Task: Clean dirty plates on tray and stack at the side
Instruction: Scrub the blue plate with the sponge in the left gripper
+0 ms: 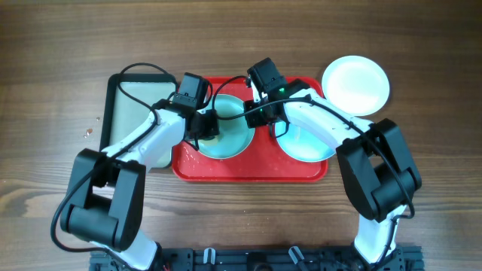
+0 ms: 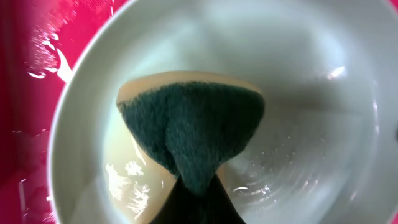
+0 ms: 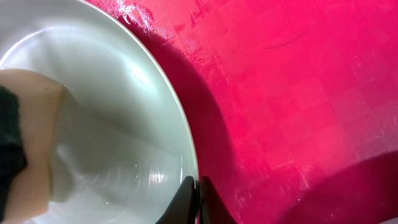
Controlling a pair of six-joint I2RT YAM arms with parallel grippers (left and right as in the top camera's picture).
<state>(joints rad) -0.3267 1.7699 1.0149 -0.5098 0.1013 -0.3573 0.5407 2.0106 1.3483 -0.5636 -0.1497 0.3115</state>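
The red tray (image 1: 248, 169) holds two pale turquoise plates: a left one (image 1: 230, 143) and a right one (image 1: 305, 147). A white plate (image 1: 355, 84) lies on the table off the tray's far right corner. My left gripper (image 1: 207, 124) is shut on a green and yellow sponge (image 2: 193, 130), which is pressed into the left plate (image 2: 311, 93). My right gripper (image 3: 198, 186) is shut on that same plate's rim (image 3: 180, 137), one finger inside and one outside over the tray (image 3: 298, 93). The sponge (image 3: 9, 143) shows at the left edge of the right wrist view.
A black-rimmed tray with a pale inside (image 1: 124, 105) lies just left of the red tray, partly under my left arm. Water glistens in the left plate and on the tray (image 2: 25, 93). Bare wooden table (image 1: 422, 45) surrounds everything.
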